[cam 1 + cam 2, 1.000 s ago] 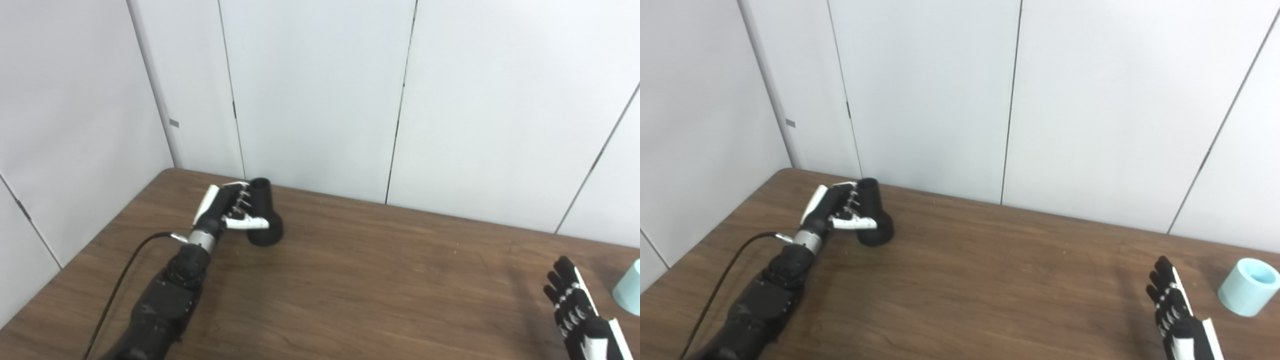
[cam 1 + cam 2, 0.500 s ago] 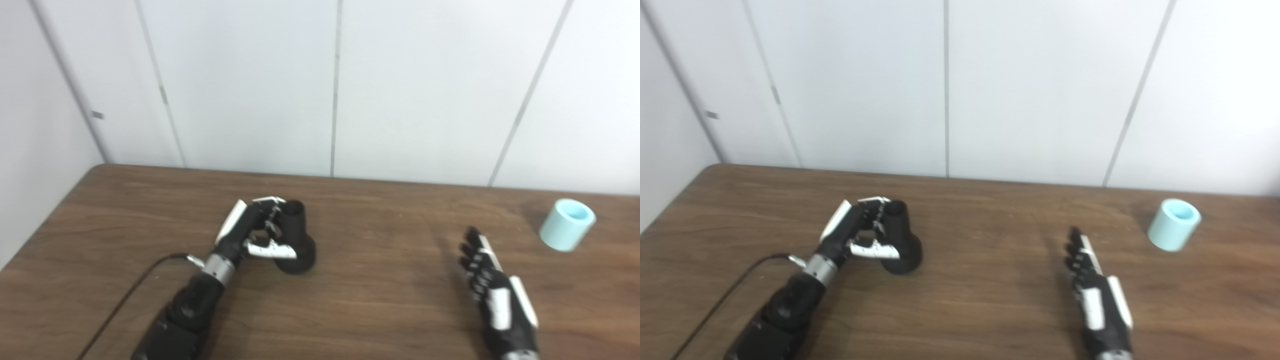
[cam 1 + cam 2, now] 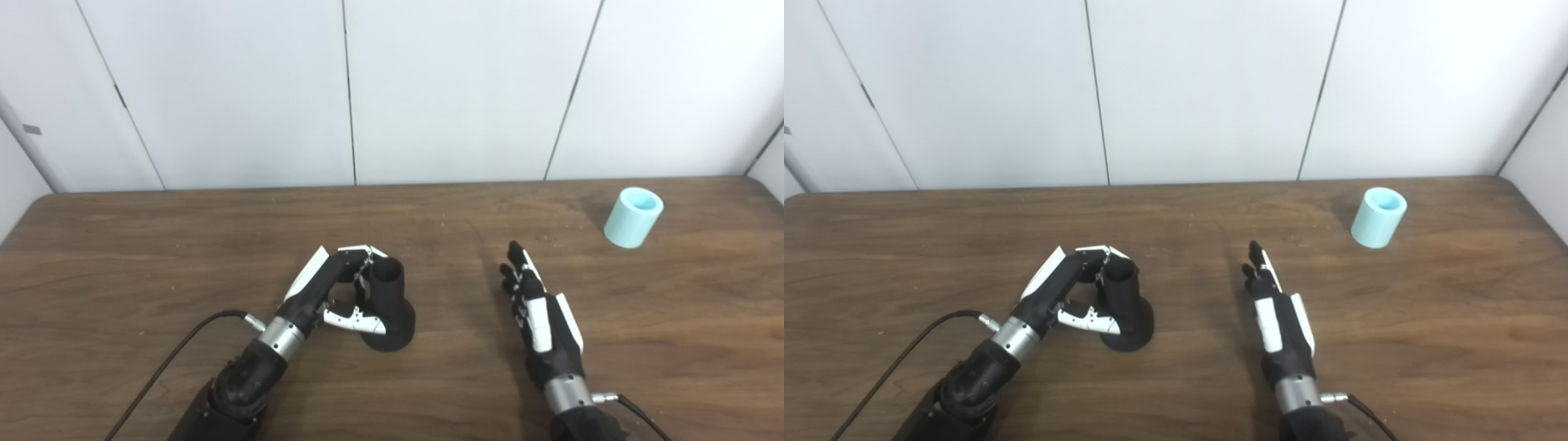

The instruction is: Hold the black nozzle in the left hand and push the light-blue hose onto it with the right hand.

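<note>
Left arm (image 3: 245,380): enters from the lower left of the frame, with a black cable trailing off its wrist.
Left hand (image 3: 331,294): left of centre, curled around the black nozzle; fingers on the neck's far side, thumb across its near side by the flared base.
Black nozzle (image 3: 389,306): just left of centre, upright, wide base on the desk, open narrow end up.
Desk (image 3: 122,257): dark brown wood grain, filling the lower half of the frame.
Right hand (image 3: 539,312): right of centre, fingers straight and a little apart, holding nothing, edge-on above the desk, pointing to the wall.
Light-blue hose (image 3: 633,217): a short cylinder in the right of the frame, standing near the desk's far edge, well apart from the right hand.
Wall (image 3: 429,92): white panels across the top.
</note>
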Controlling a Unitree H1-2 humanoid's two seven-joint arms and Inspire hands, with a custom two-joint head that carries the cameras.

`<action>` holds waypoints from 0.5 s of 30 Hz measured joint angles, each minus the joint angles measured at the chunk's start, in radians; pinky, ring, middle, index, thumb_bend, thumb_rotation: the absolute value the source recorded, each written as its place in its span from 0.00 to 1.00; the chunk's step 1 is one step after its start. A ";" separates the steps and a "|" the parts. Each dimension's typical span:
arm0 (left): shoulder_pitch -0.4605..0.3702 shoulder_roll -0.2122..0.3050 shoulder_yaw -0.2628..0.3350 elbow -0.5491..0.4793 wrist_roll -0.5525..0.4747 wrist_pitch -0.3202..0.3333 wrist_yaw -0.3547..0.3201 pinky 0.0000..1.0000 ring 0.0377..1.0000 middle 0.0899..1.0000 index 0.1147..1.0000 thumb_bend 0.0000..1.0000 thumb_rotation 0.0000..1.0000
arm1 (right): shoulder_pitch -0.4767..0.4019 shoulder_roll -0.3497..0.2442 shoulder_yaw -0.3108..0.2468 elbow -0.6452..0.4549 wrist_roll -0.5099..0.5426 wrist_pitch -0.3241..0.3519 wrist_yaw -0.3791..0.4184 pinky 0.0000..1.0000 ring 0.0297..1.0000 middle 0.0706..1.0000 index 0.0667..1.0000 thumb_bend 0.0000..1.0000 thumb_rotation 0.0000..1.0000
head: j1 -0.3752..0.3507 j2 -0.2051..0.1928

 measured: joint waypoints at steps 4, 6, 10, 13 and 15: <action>0.002 0.000 -0.016 -0.009 0.010 -0.007 -0.001 0.19 0.23 0.27 0.41 0.52 0.09 | 0.000 0.002 0.001 -0.003 -0.005 0.005 -0.009 0.94 0.96 0.99 0.97 0.73 1.00 | -0.003 0.000; 0.002 0.000 -0.016 -0.009 0.012 -0.009 -0.001 0.19 0.23 0.27 0.41 0.52 0.09 | 0.000 0.002 0.001 -0.011 -0.007 0.019 -0.010 0.94 0.96 0.99 0.97 0.74 1.00 | 0.003 -0.005; 0.002 -0.001 -0.016 -0.009 0.014 -0.009 0.000 0.19 0.23 0.27 0.41 0.52 0.08 | 0.000 -0.001 -0.002 -0.027 -0.008 0.040 -0.011 0.92 0.93 0.96 0.96 0.74 1.00 | 0.009 -0.011; 0.002 -0.001 -0.015 -0.008 0.021 -0.014 0.003 0.18 0.23 0.27 0.41 0.52 0.08 | -0.002 -0.009 -0.007 -0.092 -0.027 0.093 -0.018 0.79 0.80 0.82 0.91 0.71 0.98 | 0.009 -0.024; 0.002 -0.001 -0.014 -0.004 0.031 -0.023 0.007 0.18 0.23 0.27 0.41 0.52 0.08 | -0.019 -0.018 -0.009 -0.139 -0.051 0.124 -0.025 0.72 0.74 0.77 0.84 0.72 0.94 | 0.003 -0.043</action>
